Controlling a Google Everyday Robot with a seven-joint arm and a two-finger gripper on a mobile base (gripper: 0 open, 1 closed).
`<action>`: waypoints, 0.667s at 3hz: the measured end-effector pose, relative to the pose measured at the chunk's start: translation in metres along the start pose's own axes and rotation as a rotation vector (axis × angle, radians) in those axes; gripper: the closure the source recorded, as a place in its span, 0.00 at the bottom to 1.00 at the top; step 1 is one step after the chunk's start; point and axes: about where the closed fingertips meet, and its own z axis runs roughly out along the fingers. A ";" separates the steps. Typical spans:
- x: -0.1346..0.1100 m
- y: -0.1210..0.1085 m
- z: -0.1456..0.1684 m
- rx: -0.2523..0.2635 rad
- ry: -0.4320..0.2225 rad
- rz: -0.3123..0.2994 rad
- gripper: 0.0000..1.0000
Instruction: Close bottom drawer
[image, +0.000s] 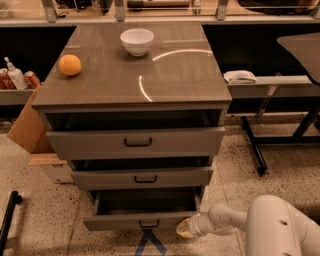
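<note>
The claw (183, 228) sits beside the open bottom drawer (116, 221).

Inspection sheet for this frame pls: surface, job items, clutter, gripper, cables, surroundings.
Surface: grey cabinet top, glare arcs on it.
Job's things: bottom drawer pulled out; top drawer and middle drawer ajar.
Clutter: white bowl and orange on the top.
Grippers: gripper low, by the bottom drawer's right front corner; contact unclear.
Cables: nothing seen.
Surroundings: cardboard box left, cloth on side shelf right, speckled floor.
</note>
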 end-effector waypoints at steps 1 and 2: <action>-0.005 -0.022 0.007 0.026 -0.001 -0.015 1.00; -0.012 -0.035 0.011 0.057 -0.013 -0.026 1.00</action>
